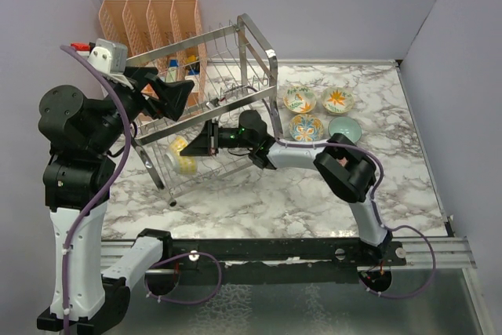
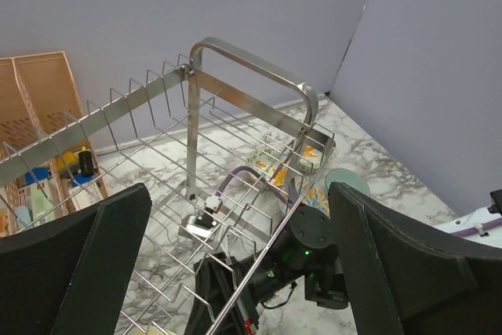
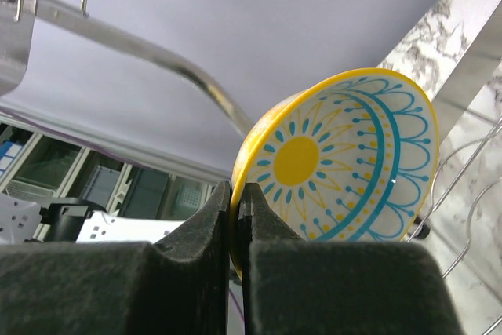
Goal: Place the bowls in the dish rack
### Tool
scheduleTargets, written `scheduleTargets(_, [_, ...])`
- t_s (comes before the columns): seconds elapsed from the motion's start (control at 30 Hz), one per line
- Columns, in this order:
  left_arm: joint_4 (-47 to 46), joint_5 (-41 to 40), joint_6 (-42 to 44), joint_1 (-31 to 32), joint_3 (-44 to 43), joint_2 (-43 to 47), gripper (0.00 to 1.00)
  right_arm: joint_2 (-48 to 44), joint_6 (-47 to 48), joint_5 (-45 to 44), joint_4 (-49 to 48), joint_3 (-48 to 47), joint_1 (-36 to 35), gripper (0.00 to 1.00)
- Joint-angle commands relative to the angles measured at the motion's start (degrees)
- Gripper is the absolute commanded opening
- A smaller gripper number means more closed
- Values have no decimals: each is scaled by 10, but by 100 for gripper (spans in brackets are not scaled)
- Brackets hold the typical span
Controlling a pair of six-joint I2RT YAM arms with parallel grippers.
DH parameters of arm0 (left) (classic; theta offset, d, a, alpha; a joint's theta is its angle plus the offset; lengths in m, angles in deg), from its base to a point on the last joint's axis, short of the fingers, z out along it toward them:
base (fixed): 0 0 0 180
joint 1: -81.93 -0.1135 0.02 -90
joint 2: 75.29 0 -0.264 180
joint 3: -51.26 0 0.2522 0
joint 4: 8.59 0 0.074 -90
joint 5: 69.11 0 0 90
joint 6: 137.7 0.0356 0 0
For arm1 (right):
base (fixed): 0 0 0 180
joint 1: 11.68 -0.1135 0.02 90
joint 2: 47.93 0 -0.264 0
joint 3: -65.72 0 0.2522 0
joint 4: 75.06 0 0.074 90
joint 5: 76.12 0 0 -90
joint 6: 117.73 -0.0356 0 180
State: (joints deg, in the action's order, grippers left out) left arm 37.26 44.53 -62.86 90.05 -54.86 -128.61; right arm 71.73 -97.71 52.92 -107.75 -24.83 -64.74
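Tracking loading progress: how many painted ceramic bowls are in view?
5. Four small ceramic bowls sit on the marble table right of the chrome wire dish rack: green-leaf, orange-flower, blue-yellow, plain-looking teal. The yellow-teal fifth is inside the rack, in the right hand. None looks hidden.

Peach-orange plastic organizer (image 1: 153, 25), white marble tabletop (image 1: 298, 194), grey walls (image 1: 337, 5)
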Motion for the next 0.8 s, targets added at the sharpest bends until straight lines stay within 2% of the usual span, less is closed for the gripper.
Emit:
scheduleTargets(0.0, [4, -16, 12, 4, -4, 1, 99, 55, -35, 0, -69, -78, 13, 1])
scheduleTargets(0.47, [5, -30, 24, 3, 10, 0, 99, 237, -34, -5, 57, -364, 28, 1])
scheduleTargets(0.77, [6, -36, 31, 4, 18, 4, 99, 320, -55, 19, 53, -458, 28, 1])
